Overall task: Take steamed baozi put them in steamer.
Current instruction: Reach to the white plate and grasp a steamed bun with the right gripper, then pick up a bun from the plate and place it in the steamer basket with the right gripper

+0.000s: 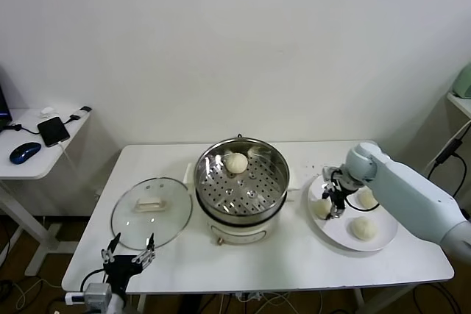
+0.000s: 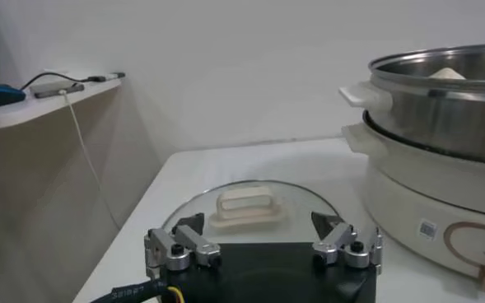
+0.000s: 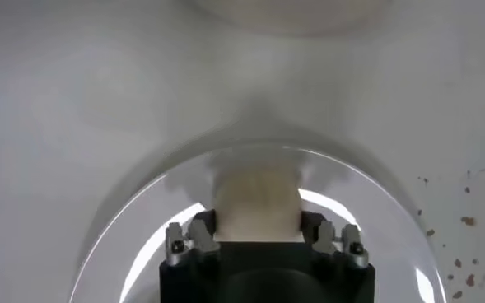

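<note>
One baozi point(image 1: 236, 162) sits in the steamer point(image 1: 241, 182), frame centre; right gripper point(image 1: 329, 204) fingers close around another bun point(image 1: 321, 208) on the plate point(image 1: 346, 237) for lifting; left gripper point(image 1: 129, 254) spread, idle lower left.

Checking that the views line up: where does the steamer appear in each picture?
Head view: steamer at table centre, one baozi on its tray.
Left wrist view: steamer fills one side, beyond the glass lid.
Right wrist view: cannot tell; only a pale curved edge shows.
Shared landmark: the white table.

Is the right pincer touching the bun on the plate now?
Touching. The right wrist view shows the right pincer closing on the bun, both fingers at its sides, over the plate.
</note>
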Robot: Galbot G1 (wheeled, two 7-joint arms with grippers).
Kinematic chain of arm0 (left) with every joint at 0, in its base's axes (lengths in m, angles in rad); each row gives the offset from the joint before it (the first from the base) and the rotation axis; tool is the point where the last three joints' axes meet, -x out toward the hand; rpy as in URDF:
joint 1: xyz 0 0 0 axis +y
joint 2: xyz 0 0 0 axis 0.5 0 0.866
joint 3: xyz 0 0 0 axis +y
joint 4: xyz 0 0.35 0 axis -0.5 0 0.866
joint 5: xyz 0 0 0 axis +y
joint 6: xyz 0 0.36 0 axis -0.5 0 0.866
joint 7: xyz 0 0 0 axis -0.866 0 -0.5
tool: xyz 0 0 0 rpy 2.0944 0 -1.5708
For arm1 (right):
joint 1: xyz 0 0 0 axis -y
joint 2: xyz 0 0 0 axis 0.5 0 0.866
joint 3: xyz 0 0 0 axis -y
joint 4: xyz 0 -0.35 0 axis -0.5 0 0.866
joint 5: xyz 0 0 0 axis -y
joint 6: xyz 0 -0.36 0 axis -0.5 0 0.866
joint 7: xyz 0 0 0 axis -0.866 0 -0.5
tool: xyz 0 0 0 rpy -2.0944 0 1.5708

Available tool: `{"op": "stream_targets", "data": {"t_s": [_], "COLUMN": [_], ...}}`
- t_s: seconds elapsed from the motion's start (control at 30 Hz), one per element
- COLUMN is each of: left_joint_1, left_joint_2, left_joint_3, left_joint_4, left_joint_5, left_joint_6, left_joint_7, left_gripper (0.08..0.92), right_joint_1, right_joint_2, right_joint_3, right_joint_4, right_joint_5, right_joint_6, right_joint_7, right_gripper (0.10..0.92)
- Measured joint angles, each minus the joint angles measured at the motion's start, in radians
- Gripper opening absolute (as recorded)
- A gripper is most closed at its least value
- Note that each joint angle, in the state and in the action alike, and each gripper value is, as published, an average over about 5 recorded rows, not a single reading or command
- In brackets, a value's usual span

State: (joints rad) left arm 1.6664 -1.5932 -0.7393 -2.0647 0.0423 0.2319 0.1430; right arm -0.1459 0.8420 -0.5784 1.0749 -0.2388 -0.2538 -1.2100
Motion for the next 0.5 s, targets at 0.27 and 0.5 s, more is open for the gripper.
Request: {"op": "stream_targets", "data": {"t_s": [0.27,0.5], "left_joint_1": [-0.008,-0.021], "left_joint_2": [-0.005,-0.011], "left_joint_3": [0.008,0.019], "left_joint_4": [0.001,0.008], "left_joint_5": [0.008,0.02], "left_joint_6": [-0.003,-0.003], "left_joint_7": [-0.001,-0.001], "left_gripper": [0.823,0.823], "right_joint_1": [0.057,0.216], "right_joint_2": [-0.039,-0.089], "right_joint_3": [-0.033,-0.137], "right_joint_4": [0.036,0.1], "right_joint_5": [0.042,0.142], "right_joint_6": [-0.016,-0.045], "right_joint_7": [-0.015,-0.041], "right_gripper": [0.528,0.534]}}
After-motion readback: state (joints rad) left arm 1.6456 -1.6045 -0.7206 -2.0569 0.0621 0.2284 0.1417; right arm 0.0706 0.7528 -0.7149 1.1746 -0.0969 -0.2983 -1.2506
